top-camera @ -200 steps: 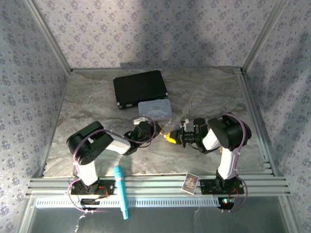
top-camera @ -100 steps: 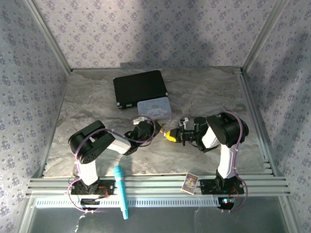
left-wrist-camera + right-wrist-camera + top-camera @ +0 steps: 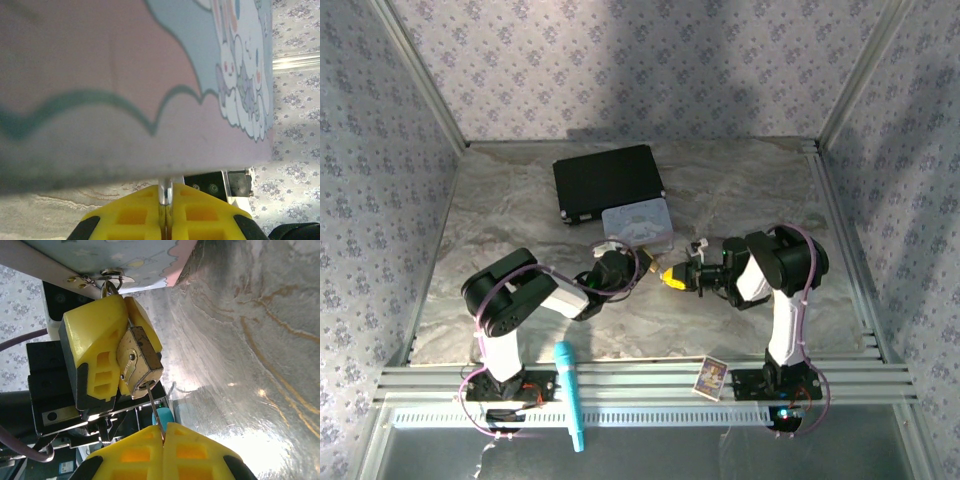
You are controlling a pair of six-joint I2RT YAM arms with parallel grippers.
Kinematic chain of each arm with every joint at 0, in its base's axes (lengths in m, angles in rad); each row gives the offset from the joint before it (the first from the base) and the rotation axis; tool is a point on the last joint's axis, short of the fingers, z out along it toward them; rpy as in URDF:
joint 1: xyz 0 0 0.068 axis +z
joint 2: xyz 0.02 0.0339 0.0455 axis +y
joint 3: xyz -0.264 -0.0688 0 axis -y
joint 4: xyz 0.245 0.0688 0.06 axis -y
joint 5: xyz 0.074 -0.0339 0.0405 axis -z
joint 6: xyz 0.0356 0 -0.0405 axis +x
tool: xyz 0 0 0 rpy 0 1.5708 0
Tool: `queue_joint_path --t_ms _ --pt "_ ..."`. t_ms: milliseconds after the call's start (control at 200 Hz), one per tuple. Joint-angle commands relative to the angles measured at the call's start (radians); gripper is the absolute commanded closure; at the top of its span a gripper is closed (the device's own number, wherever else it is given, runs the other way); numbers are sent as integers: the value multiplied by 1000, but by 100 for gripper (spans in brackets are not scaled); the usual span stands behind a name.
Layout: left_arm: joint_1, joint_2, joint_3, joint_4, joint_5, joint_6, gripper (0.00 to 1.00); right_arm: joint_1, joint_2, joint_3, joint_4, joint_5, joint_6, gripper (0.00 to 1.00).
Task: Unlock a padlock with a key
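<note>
The left gripper (image 3: pixel 125 307) is clamping the padlock (image 3: pixel 141 362), its fingers covering one side; the right gripper (image 3: pixel 163 432) is pinching the key (image 3: pixel 154 409), hiding its bow.

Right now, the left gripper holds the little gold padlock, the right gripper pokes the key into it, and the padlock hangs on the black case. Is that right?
Almost. The padlock hangs on the latch of the pastel tin box, not the black case, as the right wrist view shows. The left gripper does hold it, and the right gripper pokes the key in.
</note>
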Motion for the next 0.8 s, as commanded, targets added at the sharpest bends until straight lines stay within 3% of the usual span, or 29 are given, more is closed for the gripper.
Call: queue_joint_path --t_ms 0,365,795 --pt "-48 23 -5 47 175 -30 100 -21 69 19 -82 118 -4 100" --pt "-47 50 -7 104 181 -40 100 -57 146 84 -150 34 30 100" --pt "-51 50 5 70 188 -28 100 -106 175 92 -186 45 32 100"
